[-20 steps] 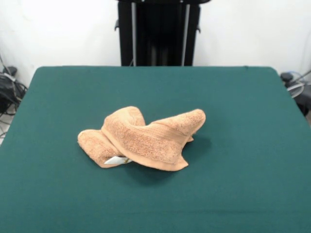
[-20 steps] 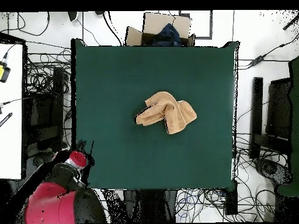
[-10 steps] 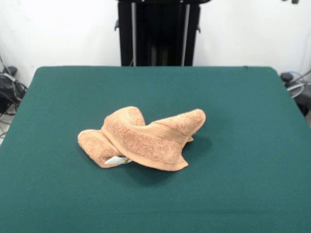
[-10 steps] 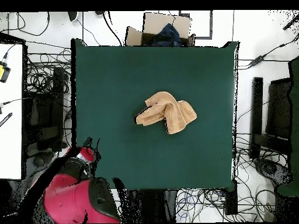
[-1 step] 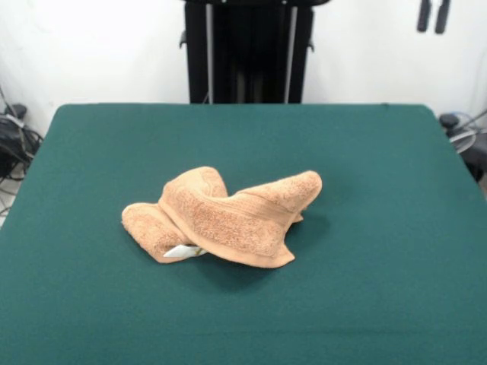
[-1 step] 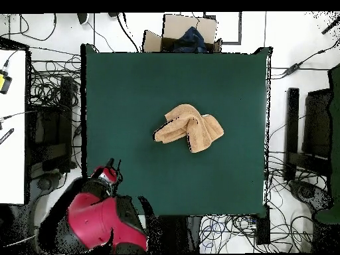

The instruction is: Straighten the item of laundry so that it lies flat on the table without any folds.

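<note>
Only the spread end effector (image 5: 431, 15) tips show, cut off above; towel (image 5: 225, 217) lies crumpled, tag (image 5: 183, 250) half hidden.

Arm (image 6: 99, 222): bulky rounded red shell with black sections, seen from overhead near the table (image 6: 133, 80) corner. Gripper (image 5: 431, 15): two slim black fingers (image 5: 423, 15), parallel, rounded tips.

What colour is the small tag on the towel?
White; the tag shows best in the front view.
</note>
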Robot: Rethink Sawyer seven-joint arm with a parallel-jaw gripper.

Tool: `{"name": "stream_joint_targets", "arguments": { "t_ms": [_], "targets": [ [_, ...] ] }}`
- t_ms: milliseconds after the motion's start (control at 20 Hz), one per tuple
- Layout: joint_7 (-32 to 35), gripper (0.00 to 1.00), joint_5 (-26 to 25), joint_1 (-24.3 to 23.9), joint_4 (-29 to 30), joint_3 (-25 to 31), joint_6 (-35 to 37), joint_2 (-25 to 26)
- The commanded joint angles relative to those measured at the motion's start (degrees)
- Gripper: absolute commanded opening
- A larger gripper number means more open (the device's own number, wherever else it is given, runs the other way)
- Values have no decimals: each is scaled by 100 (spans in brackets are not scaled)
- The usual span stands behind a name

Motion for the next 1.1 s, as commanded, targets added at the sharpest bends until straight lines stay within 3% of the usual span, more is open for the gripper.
{"name": "stream_joint_targets", "arguments": {
  "t_ms": [50,500,700,1100],
  "targets": [
    [892,100,75,-691,1049,1008,-516,668],
    [1241,100,-98,-315,957,250,-1082,1084],
    [1673,100,279,103,923,-430,-1105,1438],
    [1604,100,549,-74,1106,-177,-1134,1532]
  ]
}}
